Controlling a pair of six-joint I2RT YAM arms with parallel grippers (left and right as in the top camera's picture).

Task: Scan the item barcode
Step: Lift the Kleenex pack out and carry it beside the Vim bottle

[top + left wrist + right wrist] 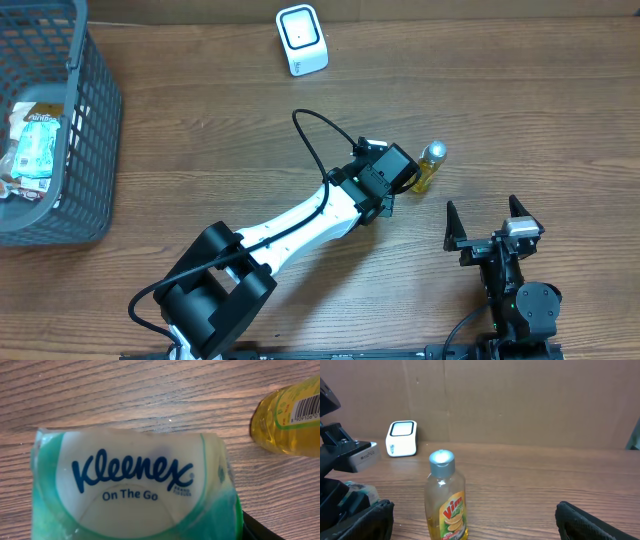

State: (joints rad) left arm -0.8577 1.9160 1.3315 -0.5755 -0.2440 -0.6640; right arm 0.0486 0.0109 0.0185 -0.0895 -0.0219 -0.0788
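The left arm [300, 222] is white with black joints and cable [296, 120]. The right arm [518, 295] and fingers [452, 232] are black.

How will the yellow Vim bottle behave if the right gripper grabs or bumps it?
The Vim bottle stands upright, tall and narrow, so a high bump would probably tip it. It looks only partly full of liquid, so it is likely lighter than a full one. Its glossy plastic may slip in the open right gripper; on its side it could roll.

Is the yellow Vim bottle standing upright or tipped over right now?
Upright: the bottle stands vertical, silver cap on top, in the right wrist view.
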